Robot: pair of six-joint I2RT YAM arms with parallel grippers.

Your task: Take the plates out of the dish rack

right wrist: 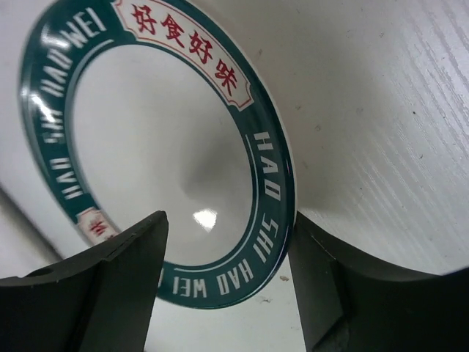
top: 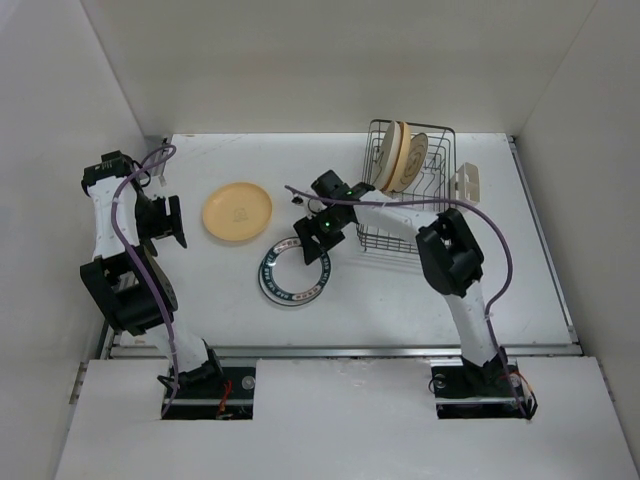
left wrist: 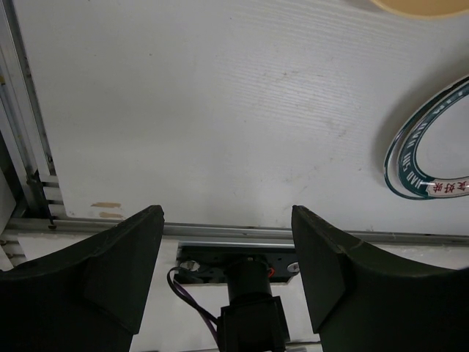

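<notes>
A white plate with a dark green lettered rim (top: 292,277) (right wrist: 154,147) lies on the table in front of the dish rack (top: 446,137). My right gripper (top: 311,247) (right wrist: 229,220) is open, and its jaws straddle that plate's far rim without clamping it. A yellow plate (top: 237,211) lies flat to the left. Three plates stand on edge in the rack, a yellow-orange one (top: 392,155), a cream one (top: 413,160) and a tan one. My left gripper (top: 165,221) (left wrist: 227,216) hangs open and empty over bare table at the far left.
A cream cup holder (top: 467,184) hangs on the rack's right side. White walls close in the table on three sides. The left wrist view catches the green-rimmed plate (left wrist: 410,165), the yellow plate's edge (left wrist: 421,6) and the table's metal front rail (left wrist: 220,231).
</notes>
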